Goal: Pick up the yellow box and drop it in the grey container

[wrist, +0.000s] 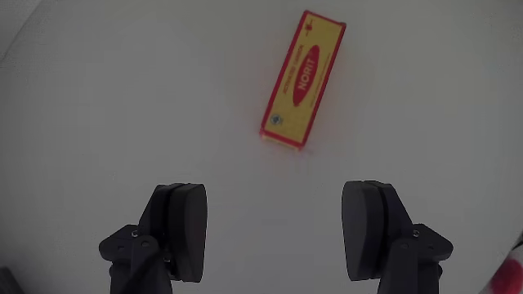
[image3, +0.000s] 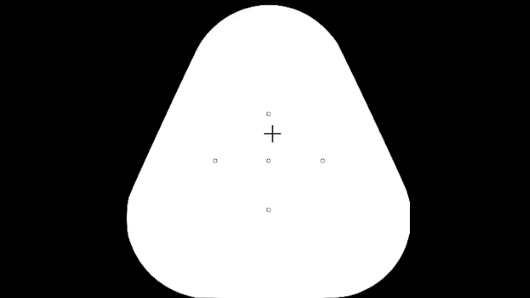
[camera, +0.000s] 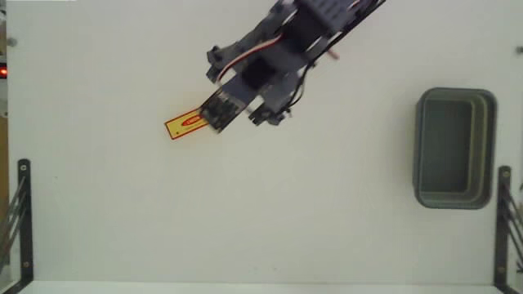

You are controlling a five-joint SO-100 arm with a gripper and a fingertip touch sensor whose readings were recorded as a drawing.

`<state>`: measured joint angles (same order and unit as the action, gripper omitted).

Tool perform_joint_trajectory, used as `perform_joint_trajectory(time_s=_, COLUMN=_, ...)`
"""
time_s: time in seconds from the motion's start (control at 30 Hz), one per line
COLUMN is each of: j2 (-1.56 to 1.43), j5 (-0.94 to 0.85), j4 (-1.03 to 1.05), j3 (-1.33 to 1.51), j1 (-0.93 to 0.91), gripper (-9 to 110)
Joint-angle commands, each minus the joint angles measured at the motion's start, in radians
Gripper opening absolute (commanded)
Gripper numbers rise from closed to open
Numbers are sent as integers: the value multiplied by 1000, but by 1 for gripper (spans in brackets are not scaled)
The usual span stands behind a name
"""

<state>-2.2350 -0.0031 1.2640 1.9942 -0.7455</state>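
The yellow box (wrist: 303,79) lay flat on the white desk (camera: 245,220), well apart from the grey container (camera: 454,148). The gripper (wrist: 274,233) hovered spread wide and empty, so the approach step was judged in hand. The next move called for advancing and lowering until the jaws straddled the box's narrow sides.

We see a plain white table (camera: 245,220). The yellow box (camera: 186,124) lies flat on it toward ten o'clock in the fixed view, and the grey container (camera: 454,148) sits at three o'clock, well apart from it.
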Motion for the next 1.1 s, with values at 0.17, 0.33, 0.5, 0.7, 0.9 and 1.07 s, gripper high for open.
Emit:
perform_joint_trajectory(time_s=0.17, j2=80, j5=3, j4=-74, j3=-80, j1=-10, gripper=110)
perform_joint_trajectory(time_s=0.33, j2=150, j5=3, j4=-112, j3=-111, j1=-10, gripper=110)
perform_joint_trajectory(time_s=0.5, j2=215, j5=3, j4=-144, j3=-145, j1=-10, gripper=110)
perform_joint_trajectory(time_s=0.7, j2=288, j5=3, j4=-174, j3=-188, j1=-10, gripper=110)
perform_joint_trajectory(time_s=0.9, j2=345, j5=3, j4=-194, j3=-225, j1=-10, gripper=110)
perform_joint_trajectory(time_s=1.07, j2=400, j5=3, j4=-210, j3=-264, j1=-10, gripper=110)
